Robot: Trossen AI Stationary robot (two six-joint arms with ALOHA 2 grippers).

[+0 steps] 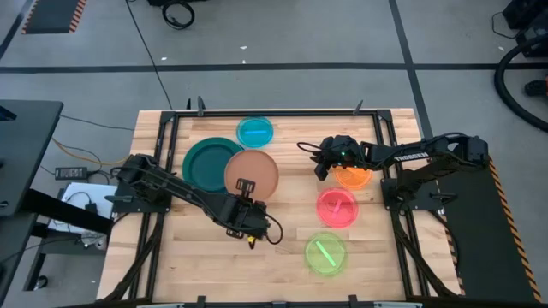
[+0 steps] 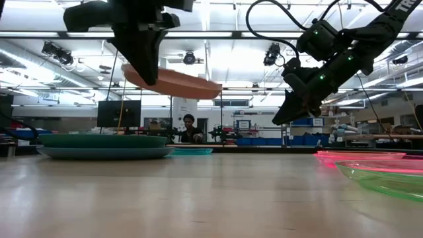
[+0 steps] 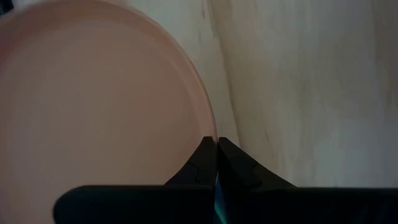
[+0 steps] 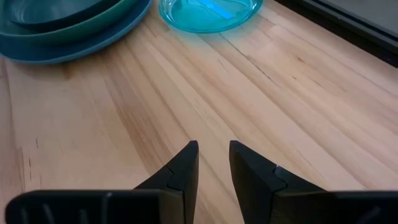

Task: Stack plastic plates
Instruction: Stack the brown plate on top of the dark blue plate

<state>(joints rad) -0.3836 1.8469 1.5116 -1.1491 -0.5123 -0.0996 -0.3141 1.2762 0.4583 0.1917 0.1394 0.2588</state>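
My left gripper (image 1: 246,190) is shut on a brown plate (image 1: 252,173), which hangs in the air beside a stack of blue and teal plates (image 1: 210,162) lying flat on the table. In the low view the brown plate (image 2: 175,82) floats above that stack (image 2: 106,145). My right gripper (image 1: 324,164) hovers open above the table at the orange plate (image 1: 353,177), with nothing between its fingers (image 4: 186,165). A cyan plate (image 1: 255,131), a pink plate (image 1: 337,207) and a lime plate (image 1: 326,253) lie flat on the wood. My left gripper pinches the brown plate's rim (image 3: 213,132) at its near edge between the two fingers, one finger (image 1: 245,185) on top and one beneath. The fingers slant down from the table's near side. The plate is lifted clear and tilted (image 2: 198,86).
The wooden table top (image 1: 282,231) is bare between the plates in the middle and at the near left. A black frame (image 1: 171,120) runs round the table. In the right wrist view the stack (image 4: 62,25) and the cyan plate (image 4: 208,12) lie ahead.
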